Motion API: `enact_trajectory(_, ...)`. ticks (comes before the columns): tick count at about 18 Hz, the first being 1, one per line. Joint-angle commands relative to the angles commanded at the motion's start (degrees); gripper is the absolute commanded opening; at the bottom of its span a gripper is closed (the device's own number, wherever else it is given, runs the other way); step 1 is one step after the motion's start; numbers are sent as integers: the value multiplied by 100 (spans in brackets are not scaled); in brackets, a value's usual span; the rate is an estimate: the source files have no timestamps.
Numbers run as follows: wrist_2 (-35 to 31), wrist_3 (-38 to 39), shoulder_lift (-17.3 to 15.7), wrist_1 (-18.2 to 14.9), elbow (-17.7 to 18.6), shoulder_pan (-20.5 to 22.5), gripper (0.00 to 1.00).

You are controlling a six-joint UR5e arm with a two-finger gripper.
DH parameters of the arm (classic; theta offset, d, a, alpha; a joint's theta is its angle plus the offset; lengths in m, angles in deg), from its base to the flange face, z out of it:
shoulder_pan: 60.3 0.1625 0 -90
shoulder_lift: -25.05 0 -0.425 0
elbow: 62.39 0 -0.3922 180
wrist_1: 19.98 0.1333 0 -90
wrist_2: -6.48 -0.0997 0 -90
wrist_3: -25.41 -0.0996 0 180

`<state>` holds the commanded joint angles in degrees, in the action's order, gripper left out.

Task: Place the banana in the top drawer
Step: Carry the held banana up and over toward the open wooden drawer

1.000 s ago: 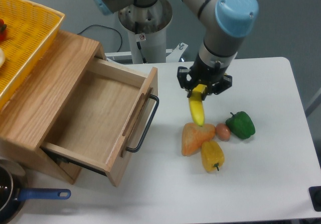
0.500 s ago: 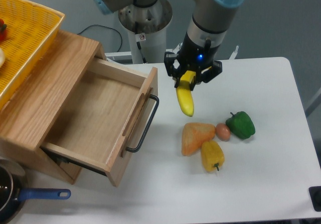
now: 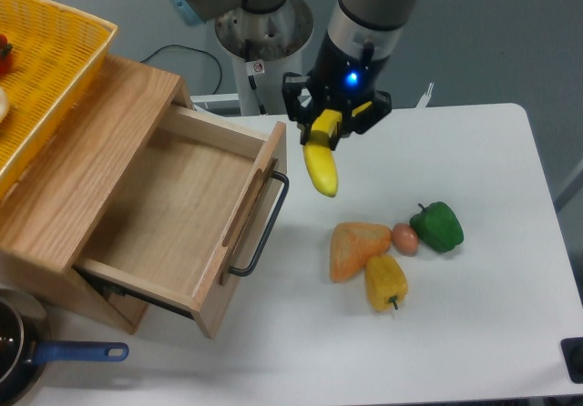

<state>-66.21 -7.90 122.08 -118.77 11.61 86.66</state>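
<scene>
The gripper (image 3: pixel 325 131) has its jaws clamped on the upper end of the banana (image 3: pixel 321 165), which hangs downward in the air above the white worktop (image 3: pixel 474 324), just beside the front right corner of the top drawer (image 3: pixel 182 210). The drawer stands pulled out, its black bar handle facing the worktop. An orange wedge (image 3: pixel 354 249), a yellow pepper (image 3: pixel 385 282) and a green pepper (image 3: pixel 437 227) lie grouped near the banana's lower tip.

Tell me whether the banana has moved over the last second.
Yes. The bright yellow curved banana, held in the end effector, moved left and up, away from the orange wedge, toward the open light-oak wooden drawer.
</scene>
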Motion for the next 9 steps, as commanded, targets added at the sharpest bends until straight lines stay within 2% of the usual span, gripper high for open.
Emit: enact_trajectory(9, 272, 562, -62, 0, 9, -378, 35)
